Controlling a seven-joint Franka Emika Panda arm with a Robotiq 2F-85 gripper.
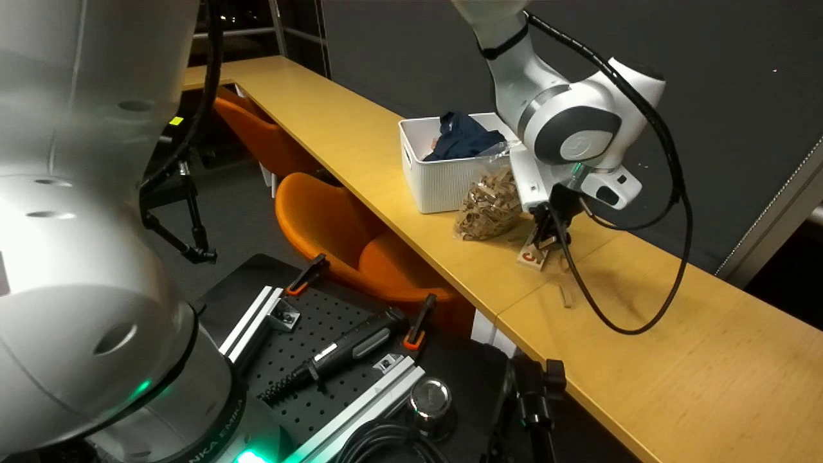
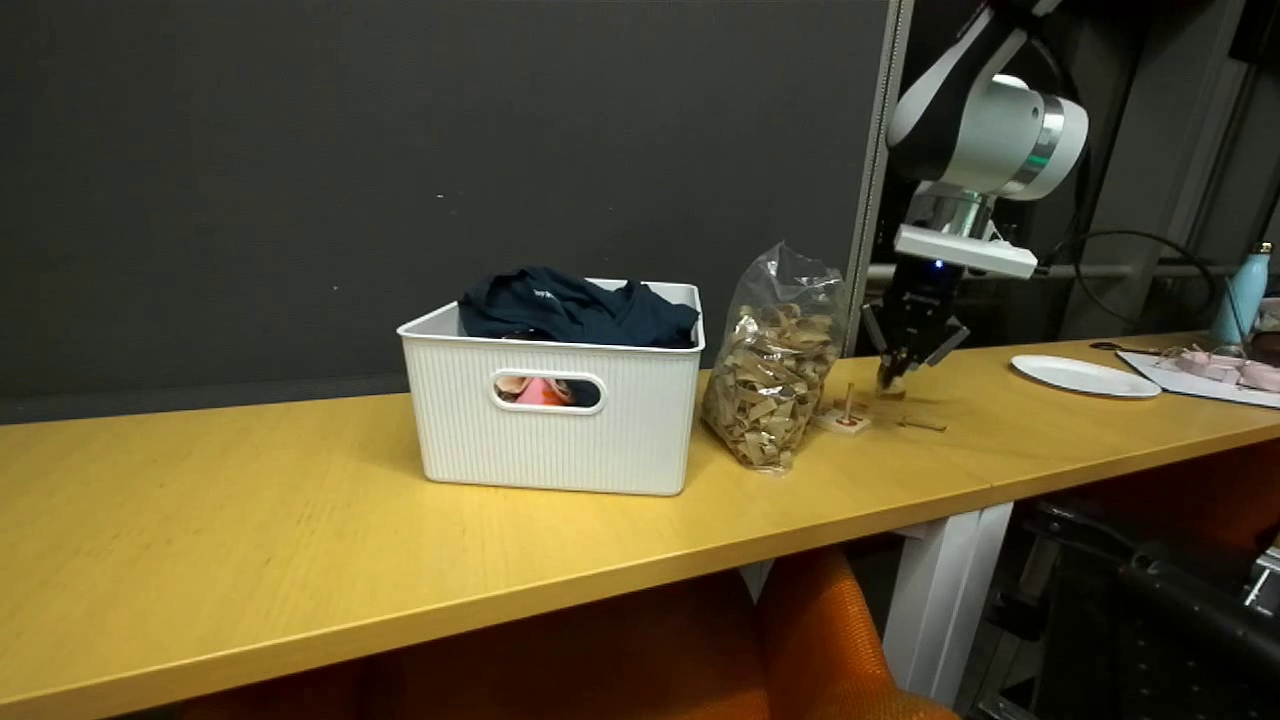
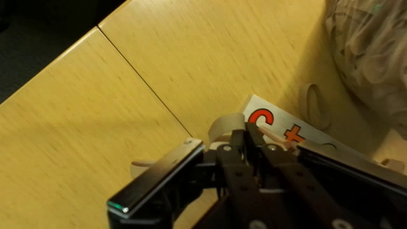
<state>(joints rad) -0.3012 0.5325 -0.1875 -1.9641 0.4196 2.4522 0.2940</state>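
My tool (image 3: 245, 128), tips nearly meeting, pinches a tan band (image 3: 227, 122); the lettered board (image 3: 283, 119) lies just beside, long axis slanting down-right in the wrist view.

A curled tan band (image 3: 225, 125) is pinched in the hand (image 3: 244, 135) near a white board (image 3: 279, 121) lying flat on the counter (image 3: 203, 73), printed in red and orange.
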